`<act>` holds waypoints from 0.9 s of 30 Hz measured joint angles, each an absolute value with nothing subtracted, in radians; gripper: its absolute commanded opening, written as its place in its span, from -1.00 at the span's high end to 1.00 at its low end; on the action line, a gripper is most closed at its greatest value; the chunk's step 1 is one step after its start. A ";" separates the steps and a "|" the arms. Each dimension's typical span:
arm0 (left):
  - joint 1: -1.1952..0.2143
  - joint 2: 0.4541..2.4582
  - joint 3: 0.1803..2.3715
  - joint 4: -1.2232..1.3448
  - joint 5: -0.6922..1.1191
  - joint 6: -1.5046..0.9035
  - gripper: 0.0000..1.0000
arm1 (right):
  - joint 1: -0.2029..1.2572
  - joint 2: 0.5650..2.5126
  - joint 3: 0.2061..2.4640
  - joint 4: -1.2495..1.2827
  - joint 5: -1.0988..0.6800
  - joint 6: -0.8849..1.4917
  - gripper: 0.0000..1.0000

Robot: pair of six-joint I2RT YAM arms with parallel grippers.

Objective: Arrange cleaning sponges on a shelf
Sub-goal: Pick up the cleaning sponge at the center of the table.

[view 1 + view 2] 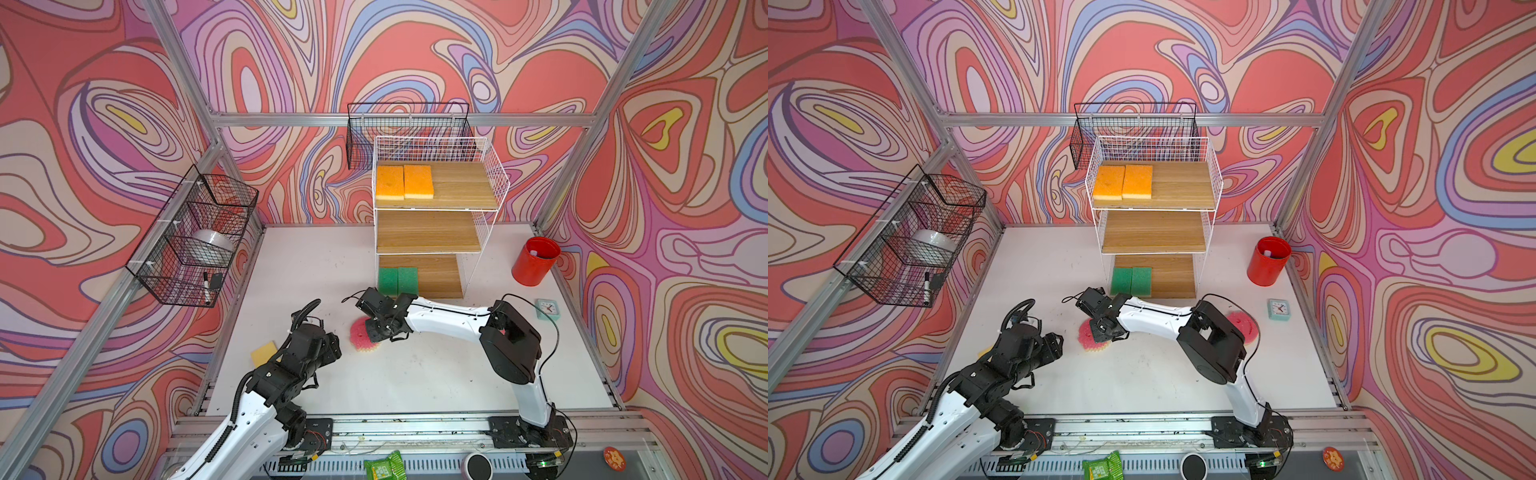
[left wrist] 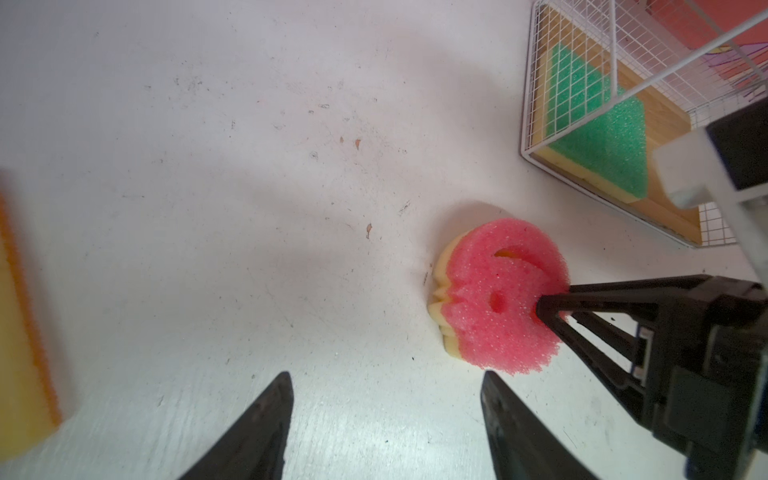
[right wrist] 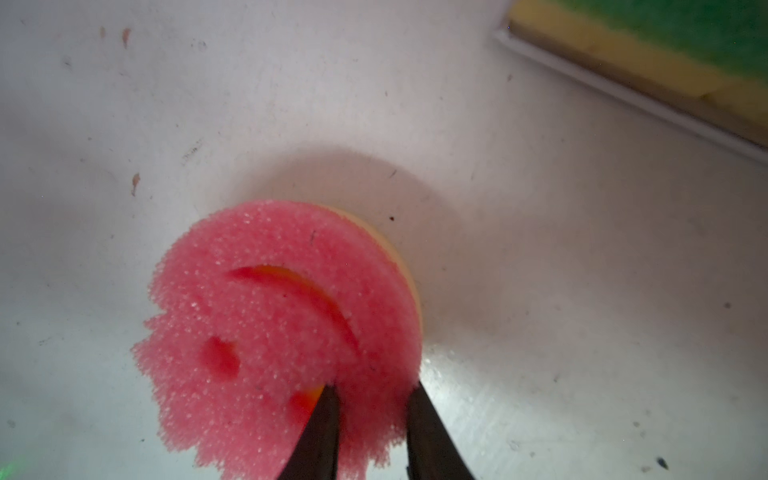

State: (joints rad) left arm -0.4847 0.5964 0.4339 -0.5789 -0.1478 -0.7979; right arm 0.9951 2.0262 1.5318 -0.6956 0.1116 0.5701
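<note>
My right gripper (image 3: 372, 388) is shut on the rim of a round pink smiley sponge (image 3: 282, 316), one finger in an eye hole. That sponge (image 1: 358, 336) is held tilted just over the white table in front of the shelf (image 1: 436, 232). My left gripper (image 2: 386, 376) stands open and empty just left of it. Two orange sponges (image 1: 390, 182) (image 1: 418, 181) lie on the top board and two green ones (image 1: 387, 281) (image 1: 407, 280) on the bottom board. Another orange-edged sponge (image 1: 264, 353) lies yellow side up beside the left arm. A second pink sponge (image 1: 1241, 326) shows partly behind the right arm.
A red cup (image 1: 535, 261) and a mint clock (image 1: 547, 308) stand on the table's right side. Black wire baskets hang on the left wall (image 1: 195, 237) and behind the shelf (image 1: 407, 124). The shelf's middle board (image 1: 428, 232) is bare.
</note>
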 measured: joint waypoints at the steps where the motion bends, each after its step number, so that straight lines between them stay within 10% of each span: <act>1: -0.485 0.597 0.434 -0.579 -0.142 -0.796 -0.44 | 0.995 2.004 1.523 -0.705 0.121 0.570 0.48; 14: -0.506 0.701 0.525 -0.549 -0.096 -0.763 -0.39 | 0.982 1.518 1.462 -0.847 0.347 0.673 0.48; 27: -0.647 0.843 0.663 -0.282 -0.111 -0.758 -0.40 | 0.802 1.457 1.548 -0.869 0.353 0.648 0.48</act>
